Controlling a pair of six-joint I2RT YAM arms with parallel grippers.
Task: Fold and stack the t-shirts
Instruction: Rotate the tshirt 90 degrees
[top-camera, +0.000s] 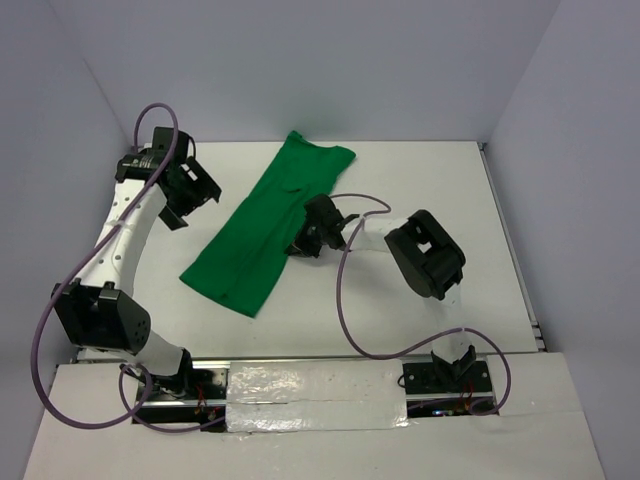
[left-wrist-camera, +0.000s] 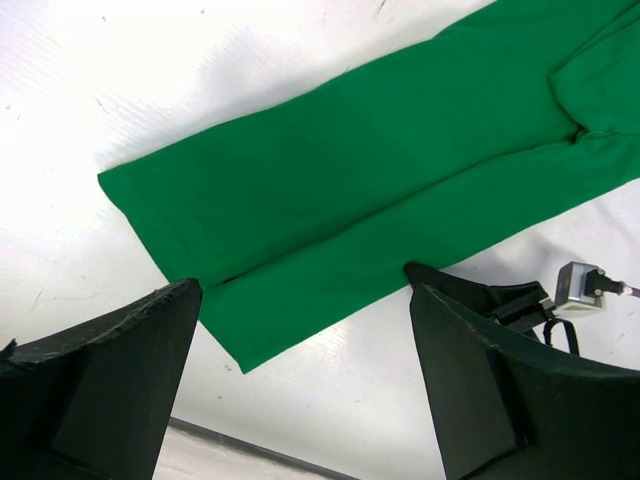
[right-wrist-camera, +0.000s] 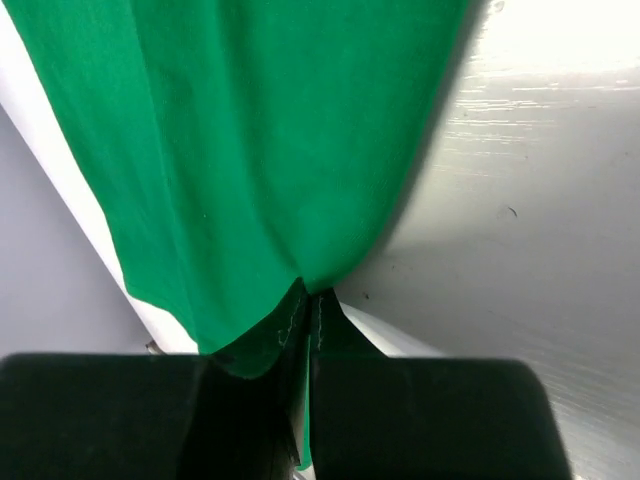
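The bright green t-shirt (top-camera: 270, 225) lies folded into a long narrow strip, running diagonally from the back middle of the table toward the front left. My right gripper (top-camera: 306, 243) is at the strip's right edge, shut on the fabric; in the right wrist view the cloth (right-wrist-camera: 270, 150) is pinched between the closed fingers (right-wrist-camera: 312, 300). My left gripper (top-camera: 190, 195) hovers open to the left of the shirt, apart from it. In the left wrist view the shirt (left-wrist-camera: 370, 190) lies beyond the two spread fingers (left-wrist-camera: 130, 370).
White table (top-camera: 400, 300) enclosed by white walls at back and sides. Purple cables (top-camera: 345, 300) loop from both arms across the table. The right arm's elbow (top-camera: 425, 255) sits right of the shirt. Taped base rail (top-camera: 315, 395) runs along the near edge.
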